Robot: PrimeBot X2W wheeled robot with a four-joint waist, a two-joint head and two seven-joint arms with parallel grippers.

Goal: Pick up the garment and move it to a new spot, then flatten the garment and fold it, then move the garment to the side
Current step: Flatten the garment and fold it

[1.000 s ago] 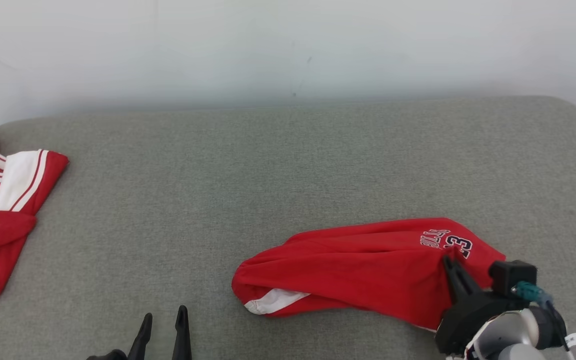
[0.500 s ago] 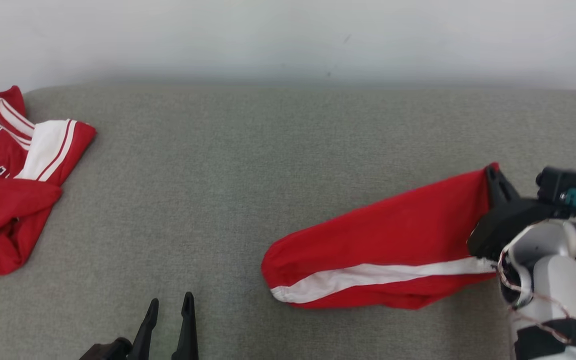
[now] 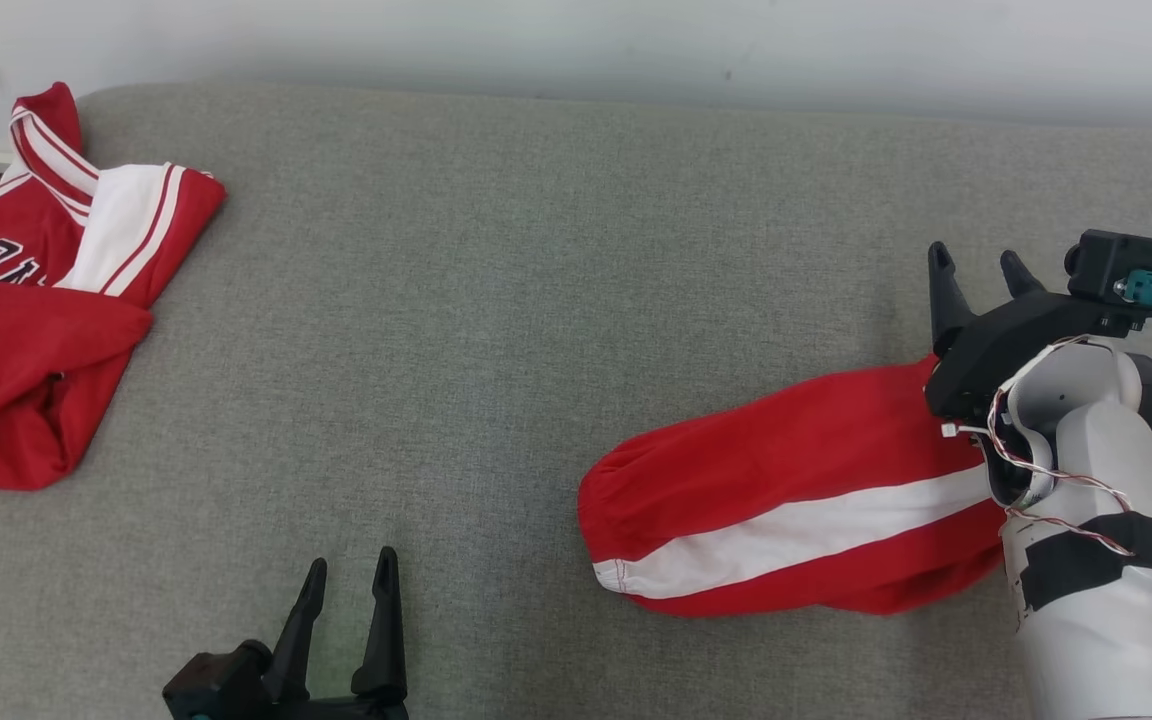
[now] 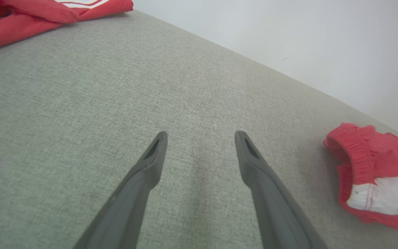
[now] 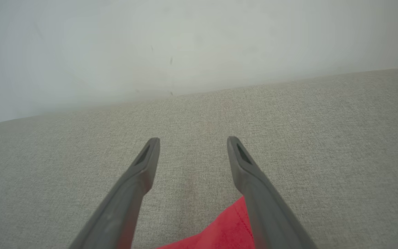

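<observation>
A grey upholstered surface stretches ahead of both grippers and runs up to a pale plain wall beyond their fingertips. The red fabric garment with a broad white stripe and a gathered elastic hem lies bunched on this surface, stretching from under the right gripper away to that gripper's left, with the hem end furthest from it. The right gripper's two dark fingers stand apart with nothing between them. Their tips sit over bare grey fabric just past the garment's edge, and in the right wrist view a red corner shows low between the finger bases; whether the fingers touch the cloth cannot be told. A second piece, a crumpled red-and-white jersey with dark lettering, lies well to the left of and ahead of the left gripper. The left gripper's fingers are also spread, holding nothing, over bare surface. The garment's gathered hem lies off to its right, apart from it.
</observation>
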